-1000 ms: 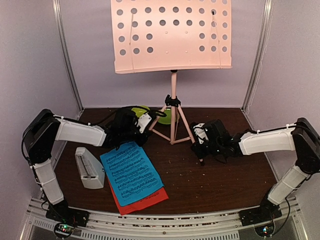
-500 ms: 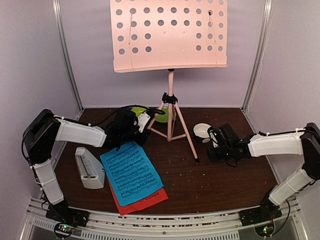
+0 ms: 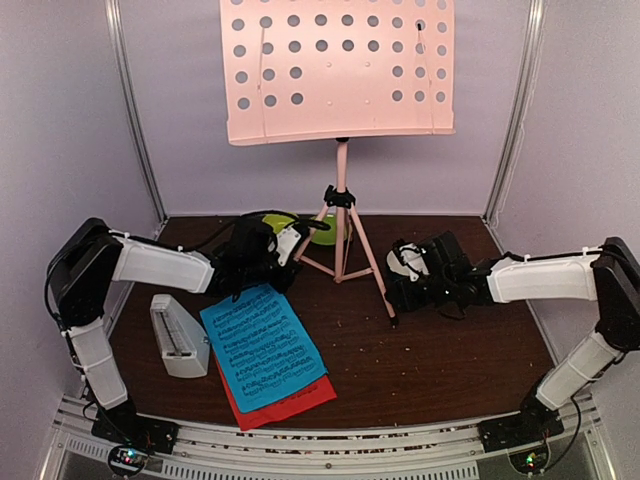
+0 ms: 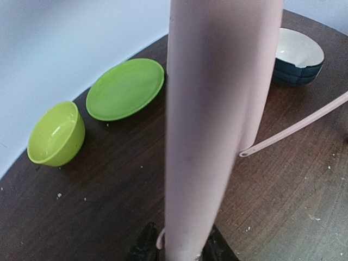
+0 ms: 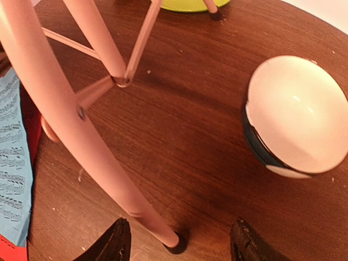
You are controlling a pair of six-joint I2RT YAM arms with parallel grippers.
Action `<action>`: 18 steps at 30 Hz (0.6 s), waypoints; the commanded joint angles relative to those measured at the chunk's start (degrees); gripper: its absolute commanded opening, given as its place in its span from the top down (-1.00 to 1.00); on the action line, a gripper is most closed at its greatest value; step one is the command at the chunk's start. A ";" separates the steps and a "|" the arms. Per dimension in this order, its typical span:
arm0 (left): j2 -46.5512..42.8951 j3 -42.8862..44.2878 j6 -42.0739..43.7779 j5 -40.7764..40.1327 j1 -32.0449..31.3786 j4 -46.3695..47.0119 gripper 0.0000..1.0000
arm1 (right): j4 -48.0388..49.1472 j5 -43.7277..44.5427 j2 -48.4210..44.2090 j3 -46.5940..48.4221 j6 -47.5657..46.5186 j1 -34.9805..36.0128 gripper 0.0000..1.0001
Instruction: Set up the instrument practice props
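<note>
The right jaws are spread wide and hold nothing. In the right wrist view their two dark tips sit at the bottom edge. The black foot of one tripod leg rests on the dark brown wooden counter between them, touching neither tip. That leg belongs to the pale pink music stand, which has a flat perforated desk and thin tube legs. It stands upright in the upper centre of the overhead view. A small white bowl with a dark rim sits to the right of the leg, apart from it.

The left jaws flank another leg of the stand, one dark tip close on each side at the bottom centre of the left wrist view. I cannot tell whether they clamp the tube. Beyond them, at the left of that view, are a round lime green bowl and a flat lime green plate.

In the lower left of the overhead view, a blue sheet-music page lies on a red page. A white pyramid metronome is just beside them on the left.
</note>
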 commanded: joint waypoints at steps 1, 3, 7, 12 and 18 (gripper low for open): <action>1.17 0.78 -0.11 -1.80 0.76 -3.30 0.31 | 1.73 -5.82 3.18 4.86 -3.72 0.44 -0.25; 0.70 0.35 -0.11 -2.05 1.28 -3.30 0.20 | 1.51 -6.66 4.44 6.43 -4.56 0.46 -0.22; -0.02 0.21 -0.07 -1.10 2.25 -3.96 0.19 | 1.71 -7.84 6.71 8.16 -5.83 0.55 -0.07; 0.02 0.94 0.30 0.34 2.62 -3.89 0.43 | 4.32 -11.01 7.83 7.28 -6.35 0.56 0.22; 0.87 2.21 0.47 1.34 2.74 -3.56 0.77 | 6.03 -10.05 5.88 4.33 -5.58 0.62 0.72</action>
